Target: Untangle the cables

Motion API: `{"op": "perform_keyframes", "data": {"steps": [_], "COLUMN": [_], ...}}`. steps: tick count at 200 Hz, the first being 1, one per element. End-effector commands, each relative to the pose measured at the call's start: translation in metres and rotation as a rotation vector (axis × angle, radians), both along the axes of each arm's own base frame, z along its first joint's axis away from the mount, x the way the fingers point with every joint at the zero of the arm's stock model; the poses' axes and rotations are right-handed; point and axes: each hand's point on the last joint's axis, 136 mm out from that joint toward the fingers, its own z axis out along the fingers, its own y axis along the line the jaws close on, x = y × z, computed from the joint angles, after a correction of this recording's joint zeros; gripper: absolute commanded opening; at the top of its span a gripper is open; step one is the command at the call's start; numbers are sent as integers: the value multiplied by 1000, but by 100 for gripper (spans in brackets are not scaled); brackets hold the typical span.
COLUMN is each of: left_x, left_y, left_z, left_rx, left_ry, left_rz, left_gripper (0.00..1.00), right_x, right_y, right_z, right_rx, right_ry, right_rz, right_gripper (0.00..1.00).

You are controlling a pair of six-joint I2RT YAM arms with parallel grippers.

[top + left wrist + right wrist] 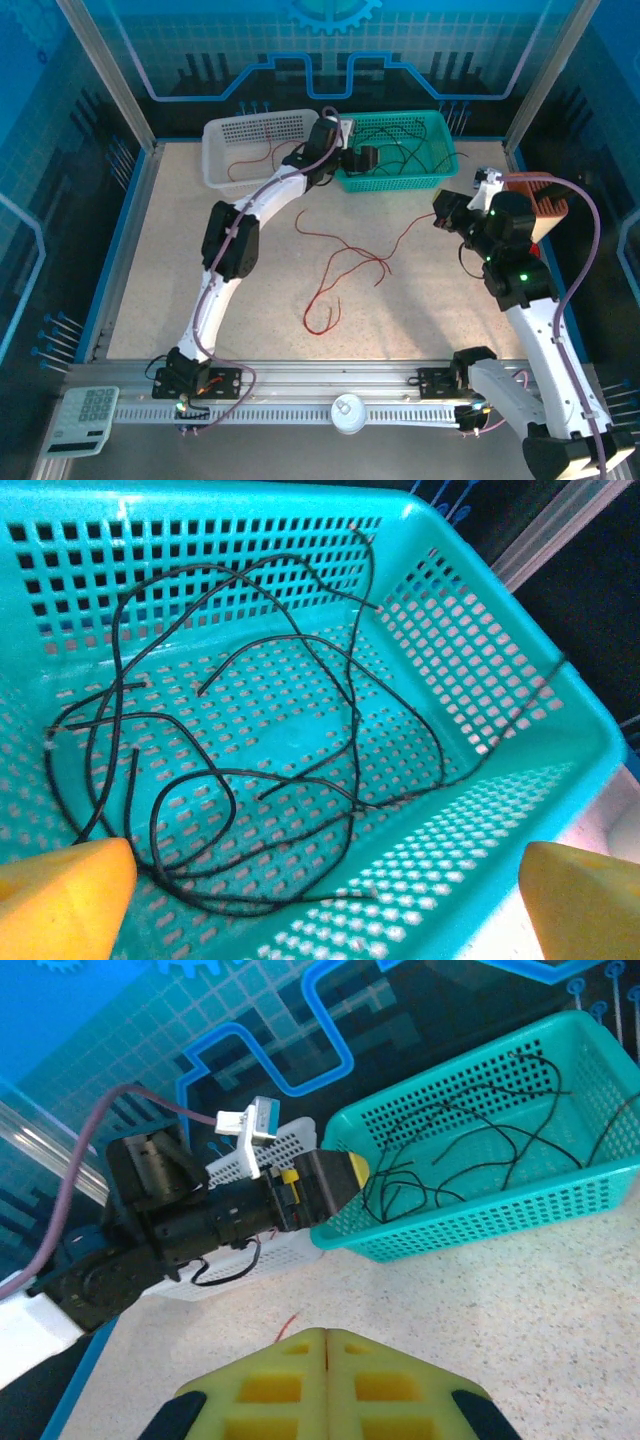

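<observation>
Left end effector is hovering released over the basket, probably sorting black cables. Right end effector is clenched, holding up a red cable.

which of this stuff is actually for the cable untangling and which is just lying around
For the job:
- red cables on the table
- black cables in the teal basket
- red cable in the white basket

Lying about:
- calculator
- small white round object at the near edge
- orange-brown ribbed block, far right

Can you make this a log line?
left hand: open over turquoise plastic mesh basket | thin black wires: in basket | right hand: shut, holding a thin red wire | thin red wires: on table
</observation>
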Motion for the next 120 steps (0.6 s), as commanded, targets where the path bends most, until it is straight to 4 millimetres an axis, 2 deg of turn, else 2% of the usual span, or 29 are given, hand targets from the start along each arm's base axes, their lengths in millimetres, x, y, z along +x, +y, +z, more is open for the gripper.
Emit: {"op": "perform_keyframes", "data": {"steps": [1,13,35,86,107,120], "left_x": [-32,-55,-101,-211,-243,-252], "left_y": [11,18,30,43,33,25], "left_z": [111,131,150,144,145,143], "left_rx": [-40,-54,-89,-143,-168,-152], "left_ry": [-226,-261,-301,-348,-353,-360], "left_rz": [-44,-74,-138,-379,-475,-497], "left_gripper": [99,99,99,99,99,99], "right_x": [0,0,4,27,36,40], "right_y": [10,16,29,61,79,91], "right_z": [29,38,56,82,90,94], "right_rx": [5,1,-12,-45,-54,-61], "right_ry": [-70,-89,-121,-163,-177,-182], "right_rz": [24,34,56,87,113,133], "right_gripper": [0,0,0,0,0,0]}}
